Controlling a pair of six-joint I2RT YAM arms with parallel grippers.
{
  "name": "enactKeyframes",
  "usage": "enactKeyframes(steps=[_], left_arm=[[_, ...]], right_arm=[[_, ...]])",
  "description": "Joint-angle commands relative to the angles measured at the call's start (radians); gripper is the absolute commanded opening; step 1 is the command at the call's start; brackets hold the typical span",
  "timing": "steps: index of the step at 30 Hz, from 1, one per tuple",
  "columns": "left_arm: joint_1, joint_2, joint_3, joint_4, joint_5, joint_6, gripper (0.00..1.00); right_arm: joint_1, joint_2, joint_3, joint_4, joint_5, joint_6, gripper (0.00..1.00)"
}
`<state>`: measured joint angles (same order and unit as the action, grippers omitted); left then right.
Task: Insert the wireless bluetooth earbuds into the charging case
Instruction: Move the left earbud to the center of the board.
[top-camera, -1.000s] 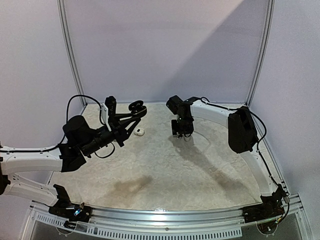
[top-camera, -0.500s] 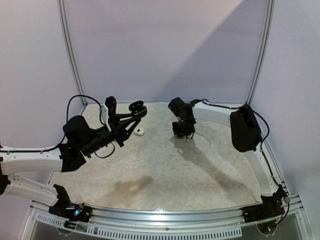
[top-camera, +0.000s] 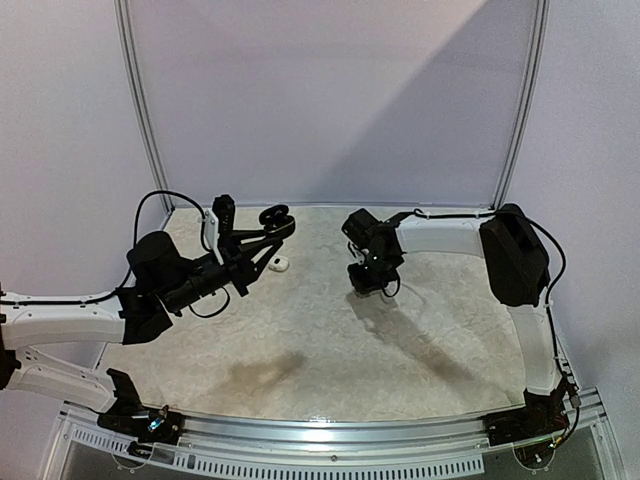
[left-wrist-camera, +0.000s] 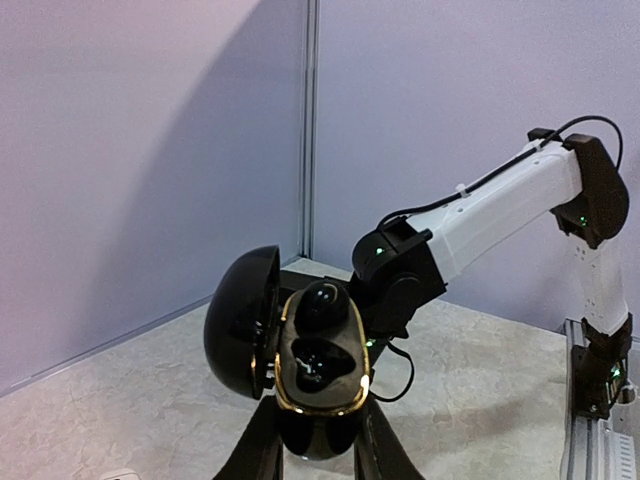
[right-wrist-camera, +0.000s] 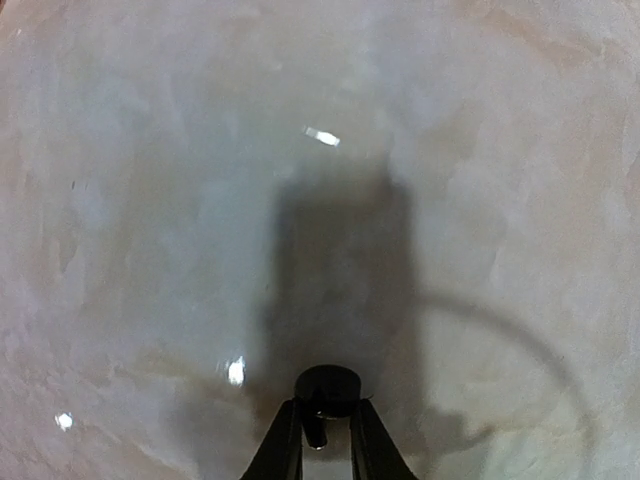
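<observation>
My left gripper (top-camera: 258, 238) is shut on a black charging case (top-camera: 273, 217) and holds it up in the air, lid open. In the left wrist view the gripper (left-wrist-camera: 318, 440) clamps the case (left-wrist-camera: 345, 385) by its lower body. The lid swings left and the rim is gold. One black earbud (left-wrist-camera: 325, 302) sits in the upper slot; the lower slot looks empty. My right gripper (top-camera: 366, 281) hangs over the table's middle back. In the right wrist view it (right-wrist-camera: 325, 418) is shut on a black earbud (right-wrist-camera: 330, 385), just above the table.
A small white pebble-like item (top-camera: 280, 265) lies on the table below the left gripper. Small bright specks (right-wrist-camera: 322, 136) (right-wrist-camera: 236, 370) (right-wrist-camera: 64, 421) show on the table in the right wrist view, too blurred to identify. The right arm (left-wrist-camera: 480, 215) stands behind the held case.
My right gripper has moved nearer and slightly right with the earbud, and its elbow has moved right. The left arm and the case have not moved.
</observation>
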<state>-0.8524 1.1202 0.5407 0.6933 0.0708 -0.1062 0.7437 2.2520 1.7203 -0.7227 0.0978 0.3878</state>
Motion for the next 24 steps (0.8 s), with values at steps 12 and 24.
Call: enactKeyframes(steps=[12,24], left_arm=[[0.008,-0.017,-0.013,-0.009,0.003,-0.002,0.00],[0.009,-0.026,-0.017,-0.017,0.009,-0.001,0.00]], right_arm=[[0.088,-0.153,-0.285,-0.164,-0.217,0.060,0.33],[0.083,-0.040,0.176,-0.491,-0.066,0.154,0.55]])
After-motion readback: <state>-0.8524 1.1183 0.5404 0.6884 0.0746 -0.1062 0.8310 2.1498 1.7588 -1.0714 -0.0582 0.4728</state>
